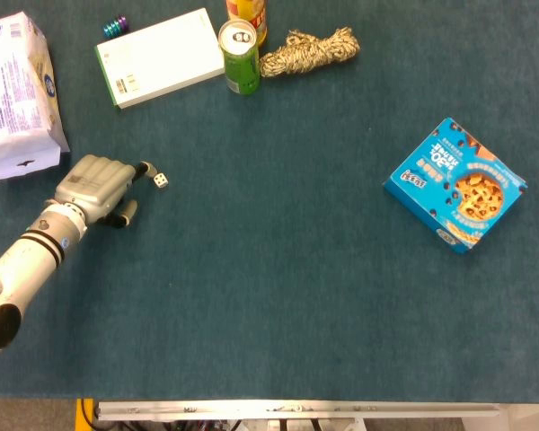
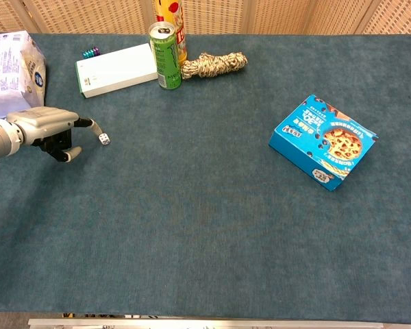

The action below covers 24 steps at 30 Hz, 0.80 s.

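Beside left robot hand (image 1: 97,186), flat-lying die (image 1: 161,180)

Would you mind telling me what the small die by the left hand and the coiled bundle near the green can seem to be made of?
Die: probably hard plastic, white with dark pips, crisp edges. Bundle: seemingly natural-fibre rope, matte tan, with visible twisted strands.

A dark teal, felt-like cloth covers the desk (image 2: 212,226) edge to edge under even, soft light. In the chest view, pale woven wicker panels (image 2: 274,15) stand along its far edge. In the head view, a metal rail (image 1: 296,411) runs along the near edge.
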Motion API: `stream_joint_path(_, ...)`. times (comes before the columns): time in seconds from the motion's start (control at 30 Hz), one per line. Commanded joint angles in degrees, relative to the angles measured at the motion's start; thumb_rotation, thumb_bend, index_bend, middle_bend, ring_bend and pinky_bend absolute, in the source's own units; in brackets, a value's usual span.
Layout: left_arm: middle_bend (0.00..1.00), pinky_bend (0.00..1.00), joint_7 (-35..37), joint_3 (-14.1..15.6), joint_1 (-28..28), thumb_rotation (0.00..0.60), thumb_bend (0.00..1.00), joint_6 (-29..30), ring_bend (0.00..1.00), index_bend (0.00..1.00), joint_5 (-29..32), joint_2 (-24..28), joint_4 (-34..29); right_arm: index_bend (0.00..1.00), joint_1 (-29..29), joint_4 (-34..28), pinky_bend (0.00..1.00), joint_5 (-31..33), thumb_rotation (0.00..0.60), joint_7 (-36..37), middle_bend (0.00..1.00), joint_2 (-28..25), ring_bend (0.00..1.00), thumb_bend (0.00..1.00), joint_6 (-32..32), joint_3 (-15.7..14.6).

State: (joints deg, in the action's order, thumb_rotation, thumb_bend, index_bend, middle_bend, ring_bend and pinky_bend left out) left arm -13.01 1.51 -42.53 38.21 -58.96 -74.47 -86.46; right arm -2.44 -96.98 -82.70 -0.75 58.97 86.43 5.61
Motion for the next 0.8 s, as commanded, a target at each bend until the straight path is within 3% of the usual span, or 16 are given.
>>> stream_joint_path(0.03, 1.00, 1.00, -0.08, 0.09, -0.04, 0.600, 0.53, 0.21, 1.00, 0.19, -0.45, 0.32, -0.76, 0.22, 0.02, -0.04, 0.20, 0.02, 0.600, -0.05, 0.30, -0.03, 0.16, 0.39, 0.07, 0.05)
stream_joint_path(0.5, 1.00, 1.00, -1.77, 1.28, 0.48, 0.600, 0.53, 2.57, 1.00, 0.19, -3.09, 2.95, -6.80, 0.22, -0.17, -0.32, 0.20, -0.10, 0.600, -0.45, 0.30, 0.05, 0.16, 0.39, -0.12, 0.08)
stream_joint_path(0.8, 1.00, 1.00, -1.28, 0.41, 1.76, 0.600, 0.53, 6.37, 1.00, 0.19, -4.55, 3.72, -8.74, 0.22, -0.07, -0.40, 0.20, -0.04, 0.600, -0.35, 0.30, -0.05, 0.16, 0.39, -0.03, 0.09)
